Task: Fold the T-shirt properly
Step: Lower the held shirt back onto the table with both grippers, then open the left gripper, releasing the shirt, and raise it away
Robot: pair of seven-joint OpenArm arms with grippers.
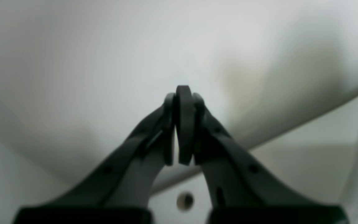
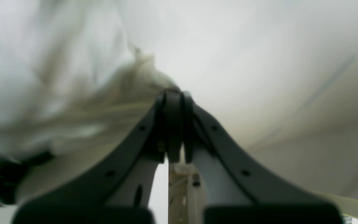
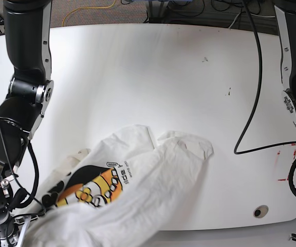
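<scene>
White table (image 3: 153, 67) fills the base view, cables (image 3: 251, 103) trailing over its right side. At the near edge lies the shirt (image 3: 137, 190), crumpled, a yellow-and-black print (image 3: 89, 190) facing up on its left half. Right gripper (image 2: 174, 124), jaws clenched, has bunched cream cloth at its tips; whether it pinches it I cannot tell. Left gripper (image 1: 183, 124) is clenched with nothing between its tips, over the blurred white table.

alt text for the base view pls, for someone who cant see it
A crumpled cream T-shirt with a yellow, orange and black print lies bunched at the near edge of a white table, hanging partly over it. A black robot arm stands on the left and another arm on the right; neither gripper is fully visible.
</scene>
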